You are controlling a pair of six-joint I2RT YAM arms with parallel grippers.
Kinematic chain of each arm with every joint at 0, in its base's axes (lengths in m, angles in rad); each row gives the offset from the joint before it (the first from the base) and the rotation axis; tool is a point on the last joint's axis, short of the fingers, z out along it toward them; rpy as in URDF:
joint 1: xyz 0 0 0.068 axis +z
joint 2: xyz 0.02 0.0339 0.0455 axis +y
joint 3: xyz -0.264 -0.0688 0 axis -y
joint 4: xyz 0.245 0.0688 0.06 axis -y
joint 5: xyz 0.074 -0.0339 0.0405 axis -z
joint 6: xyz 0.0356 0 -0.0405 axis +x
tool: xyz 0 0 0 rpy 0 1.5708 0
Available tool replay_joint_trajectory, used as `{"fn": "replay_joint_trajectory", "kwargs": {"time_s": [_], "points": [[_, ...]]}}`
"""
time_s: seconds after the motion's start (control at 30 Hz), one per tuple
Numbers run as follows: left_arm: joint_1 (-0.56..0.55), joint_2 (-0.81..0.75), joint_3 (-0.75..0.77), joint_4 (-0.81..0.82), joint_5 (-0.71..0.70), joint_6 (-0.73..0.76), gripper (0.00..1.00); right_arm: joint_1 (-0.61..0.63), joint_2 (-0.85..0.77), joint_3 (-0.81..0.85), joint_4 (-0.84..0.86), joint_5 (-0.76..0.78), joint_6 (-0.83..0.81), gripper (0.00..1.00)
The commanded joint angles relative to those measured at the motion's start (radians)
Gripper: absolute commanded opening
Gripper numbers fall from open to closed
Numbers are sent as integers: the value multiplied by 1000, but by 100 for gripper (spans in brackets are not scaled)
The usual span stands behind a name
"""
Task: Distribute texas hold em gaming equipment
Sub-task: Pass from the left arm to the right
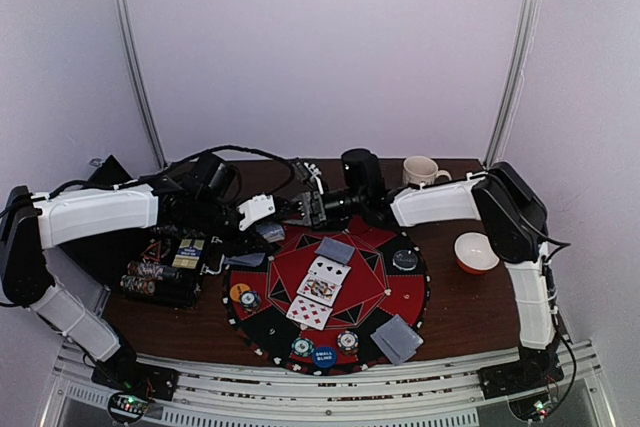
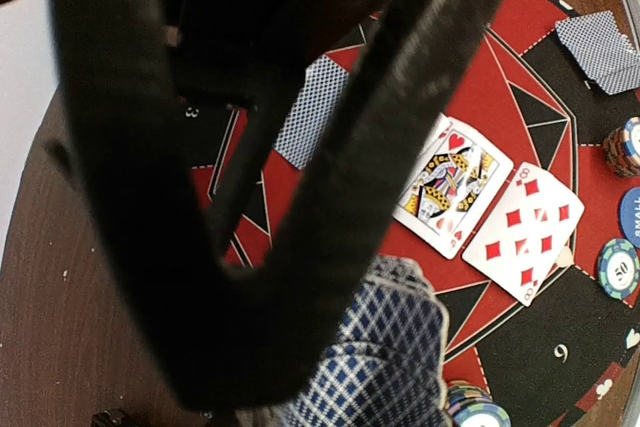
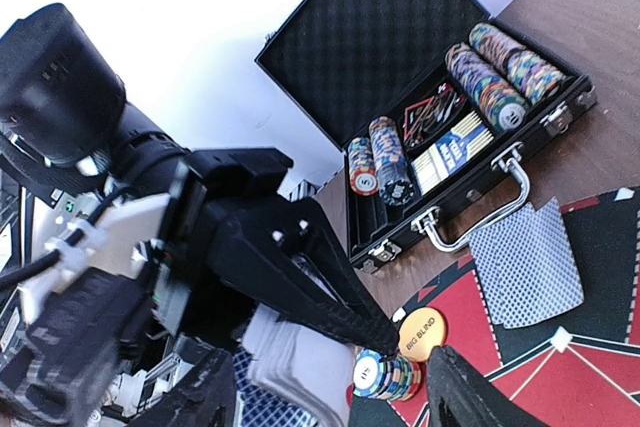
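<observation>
Above the upper left edge of the round mat point(image 1: 375, 297), in the middle of the top view, the left gripper point(image 1: 265, 222) is seen with its jaws clamped on a stack of cards point(image 2: 385, 347) with blue-patterned backs. The right gripper point(image 1: 308, 206) is met just beside it, its jaws held apart. In the right wrist view the held stack is framed between them, though whether it is touched cannot be told. On the mat's red centre a face-down card point(image 1: 335, 250) is laid uppermost, with the queen of hearts point(image 2: 447, 182) and a diamonds card point(image 2: 525, 232) face up below it. Two more face-down cards point(image 1: 397, 337) are placed at the mat's lower right, and a single one point(image 1: 245, 260) at its left edge. An orange button point(image 3: 420, 332) and a chip stack point(image 3: 385, 375) are set touching at the mat's left. A blue button point(image 1: 324, 355) is placed at the bottom edge between two chips, and a dark button point(image 1: 405, 259) at the upper right. An open case point(image 3: 400, 37) holding rows of chips is seen left of the mat. A mug point(image 1: 420, 170) and a bowl point(image 1: 476, 252) are stood on the tabletop point(image 1: 450, 297) at the right.
</observation>
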Motion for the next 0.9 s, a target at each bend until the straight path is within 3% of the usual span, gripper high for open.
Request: {"fn": "replay_joint_trajectory", "kwargs": {"time_s": [0.0, 0.17, 0.33, 0.77, 0.87], "points": [[-5, -17, 10, 27, 23, 13, 33, 21, 36, 35, 80, -51, 22, 68], [-5, -15, 10, 26, 28, 14, 33, 26, 64, 67, 62, -40, 12, 66], [-6, -17, 8, 26, 28, 15, 33, 29, 96, 95, 35, -26, 15, 55], [-6, -15, 9, 25, 21, 16, 33, 38, 81, 82, -190, -3, -182, 60], [-6, -13, 9, 25, 23, 15, 33, 39, 79, 85, -196, 0, -188, 55]]}}
